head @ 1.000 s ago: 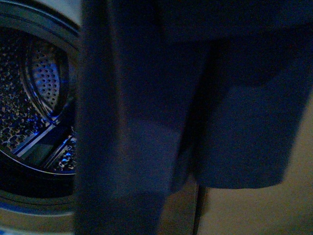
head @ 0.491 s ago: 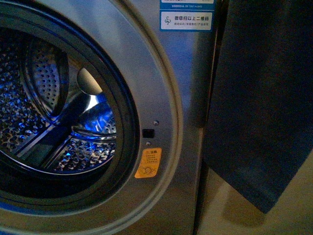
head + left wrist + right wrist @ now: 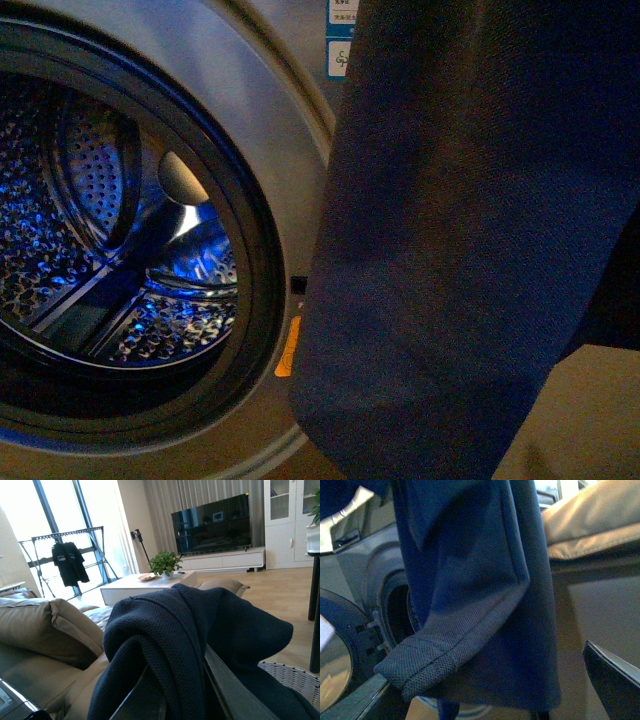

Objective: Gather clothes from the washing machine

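Note:
The clothes (image 3: 470, 250), a dark navy knit garment, hang in front of the grey washing machine (image 3: 280, 120) and cover the right half of the front view. The machine's round opening shows the perforated steel drum (image 3: 90, 230), with no fabric visible inside. My left gripper (image 3: 185, 692) is shut on the clothes (image 3: 170, 630), which drape over both fingers. My right gripper (image 3: 485, 700) is open, its fingers (image 3: 615, 680) wide apart, with the hanging clothes (image 3: 470, 595) just beyond them. Neither arm shows in the front view.
An orange sticker (image 3: 288, 350) peeks out beside the fabric. The open porthole door (image 3: 340, 645) is at the edge of the right wrist view. A beige sofa (image 3: 45, 630), a white wicker basket (image 3: 295, 677), a coffee table and a TV show in the left wrist view.
The hanging clothes swung right, uncovering the machine front half a second ago, and have now swung back left over the labels and most of the orange sticker.

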You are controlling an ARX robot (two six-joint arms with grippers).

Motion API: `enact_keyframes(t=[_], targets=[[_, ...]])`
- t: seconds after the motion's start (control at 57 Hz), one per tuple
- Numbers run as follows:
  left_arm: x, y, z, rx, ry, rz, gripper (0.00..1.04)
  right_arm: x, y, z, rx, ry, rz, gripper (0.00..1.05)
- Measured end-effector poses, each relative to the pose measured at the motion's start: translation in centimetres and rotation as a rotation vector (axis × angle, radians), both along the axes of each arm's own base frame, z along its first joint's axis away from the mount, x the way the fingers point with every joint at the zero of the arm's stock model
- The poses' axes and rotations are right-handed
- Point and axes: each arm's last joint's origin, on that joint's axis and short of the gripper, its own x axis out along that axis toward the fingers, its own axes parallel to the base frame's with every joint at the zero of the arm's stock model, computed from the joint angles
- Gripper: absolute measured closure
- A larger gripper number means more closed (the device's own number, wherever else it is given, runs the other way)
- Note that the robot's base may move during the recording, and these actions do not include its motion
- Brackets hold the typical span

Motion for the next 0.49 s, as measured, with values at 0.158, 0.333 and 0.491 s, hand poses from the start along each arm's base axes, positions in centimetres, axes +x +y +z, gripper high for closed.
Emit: enact_keyframes(t=[0.158,0.333,0.491], targets=[[0.0,0.0,0.0,0.000,0.000,0.000,0.93,0.1,-0.1,3.2,-0.005,-0.090,0.010,0.07],[0.0,0.0,0.0,0.000,0.000,0.000,0.93,0.9,0.3,6.8,-0.021,-0.188,0.029,0.07],[0.0,0.0,0.0,0.000,0.000,0.000,0.93,2.2,0.7,9.5,-0.048,-0.267,0.038,0.07]])
